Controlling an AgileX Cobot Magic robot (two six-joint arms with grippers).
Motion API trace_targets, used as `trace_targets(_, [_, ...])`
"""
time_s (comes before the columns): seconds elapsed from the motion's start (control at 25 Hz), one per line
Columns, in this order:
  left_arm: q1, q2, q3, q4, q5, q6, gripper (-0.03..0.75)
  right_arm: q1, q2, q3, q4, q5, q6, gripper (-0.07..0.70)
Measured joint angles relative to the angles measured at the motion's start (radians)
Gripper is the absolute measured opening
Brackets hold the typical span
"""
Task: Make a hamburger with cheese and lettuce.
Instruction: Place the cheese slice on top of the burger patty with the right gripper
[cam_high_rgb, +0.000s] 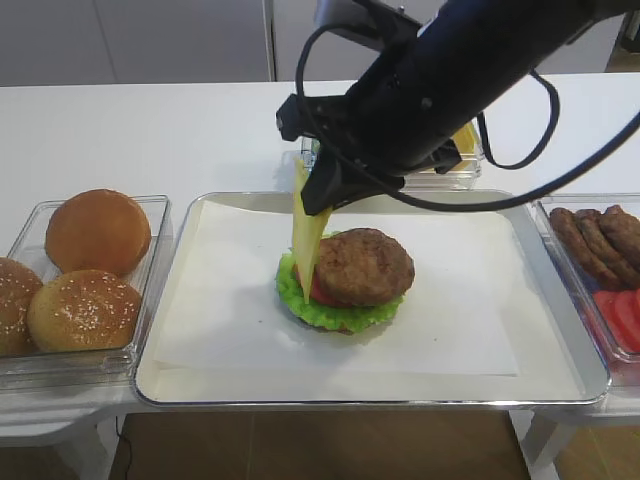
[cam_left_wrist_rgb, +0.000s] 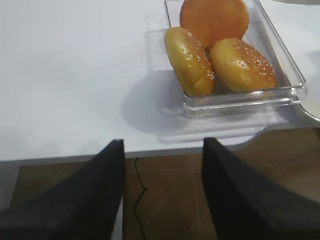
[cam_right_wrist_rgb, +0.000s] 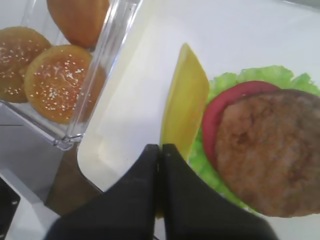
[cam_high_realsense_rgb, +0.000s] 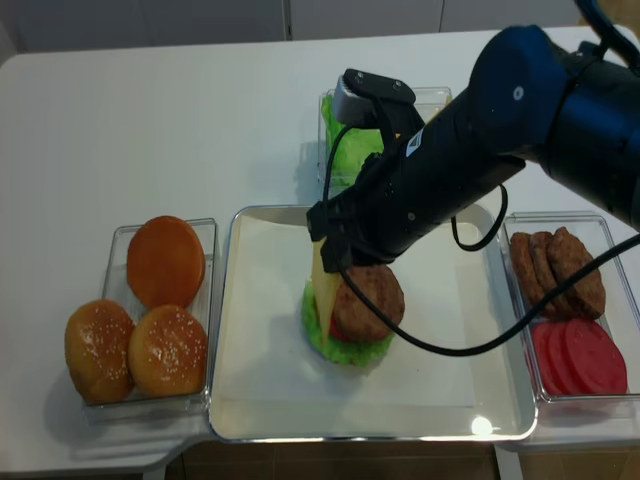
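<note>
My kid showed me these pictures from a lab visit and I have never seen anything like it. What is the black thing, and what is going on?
The black thing is a robot arm. Two pictures look down on the table from above; two come from small cameras on the arms' wrists. The right gripper is shut on a cheese slice, which hangs on edge at the left side of the hamburger, a stack of lettuce, tomato and patty on the tray. The left gripper is open and empty, off the table's edge near a box of buns. To the right sit patties and tomato slices.
</note>
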Motion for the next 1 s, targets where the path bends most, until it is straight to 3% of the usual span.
trace_targets(0.44, [0.000,0.000,0.000,0.000,0.000,0.000,0.370,0.000,0.007,0.000,-0.250,0.027,0.095,0.002])
trace_targets(1.0, [0.000,0.000,0.000,0.000,0.000,0.000,0.370,0.000,0.035,0.000,-0.313,0.043,0.123,0.002])
